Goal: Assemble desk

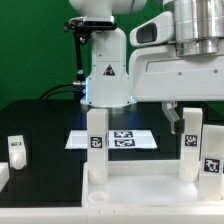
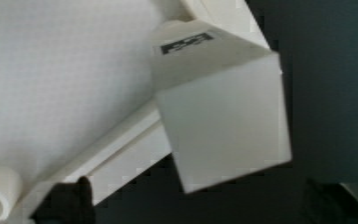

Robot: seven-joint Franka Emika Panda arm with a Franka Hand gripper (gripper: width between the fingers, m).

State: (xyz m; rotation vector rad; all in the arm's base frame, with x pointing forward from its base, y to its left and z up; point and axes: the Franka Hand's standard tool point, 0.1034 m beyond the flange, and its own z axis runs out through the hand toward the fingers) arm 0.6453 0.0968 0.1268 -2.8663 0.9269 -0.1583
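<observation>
Tabletop panel lies flat at the front of the black table, near its front edge. Three legs stand upright on it: one at the exterior view's left, one at the back right, one at the front right corner, all tagged. A fourth leg sits loose on the table, well apart to the exterior view's left.

Gripper hangs well above the panel beside the back right leg; its jaws stand spread with nothing between them. Wrist view: a leg rises off the panel, dark fingertips at the frame edge, not touching it.

Marker board lies behind the panel, in front of the robot base. Open black surface between loose leg and panel. Green wall behind.
</observation>
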